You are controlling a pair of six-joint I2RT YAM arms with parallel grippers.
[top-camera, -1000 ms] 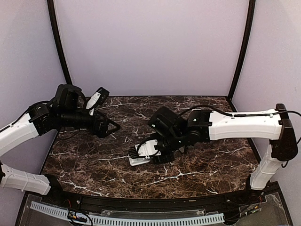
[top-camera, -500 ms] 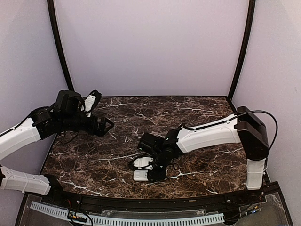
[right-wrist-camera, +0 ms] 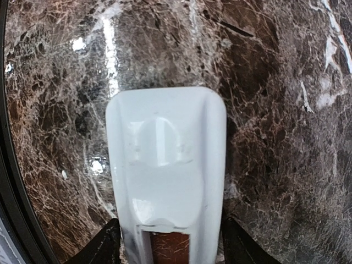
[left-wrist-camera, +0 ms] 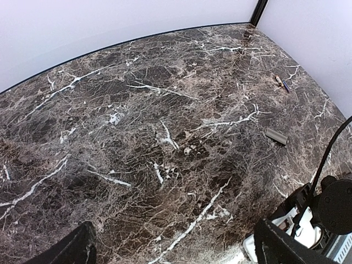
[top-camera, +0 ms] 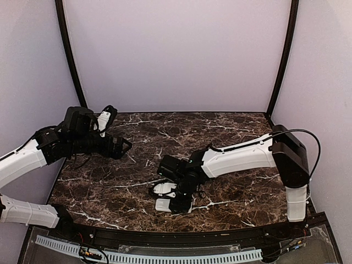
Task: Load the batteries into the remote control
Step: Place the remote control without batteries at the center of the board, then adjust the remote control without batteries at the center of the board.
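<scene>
The remote (right-wrist-camera: 165, 159) lies back up on the table (left-wrist-camera: 137, 137), near the front edge and about midway across. The right gripper (right-wrist-camera: 170, 237) is down over it, one finger on each side of the near end. They sit so close to the white shell that I cannot tell whether they pinch it or only flank it. A reddish slot (right-wrist-camera: 164, 252) shows at that end, which I take for the open battery bay, and no cell shows in the part that is visible. My judgement is that the step in hand is setting or steadying the remote, with loading not yet begun. The left gripper (left-wrist-camera: 176, 248) hangs over the left back part of the table with its jaws spread wide and nothing between them. Only its wrist view shows a grey cylinder (left-wrist-camera: 276, 137), likely a battery, lying toward the right wall and well apart from the remote. Farther off is a thin stick (left-wrist-camera: 282, 83) with blue and orange on it (too small to name). The top view shows how the arms are placed but misses these small pieces, and only the right wrist view shows the slot. The next move calls for a free gripper to fetch the cylinder, line it up with the slot lengthwise and press it in while the remote is kept from sliding.
</scene>
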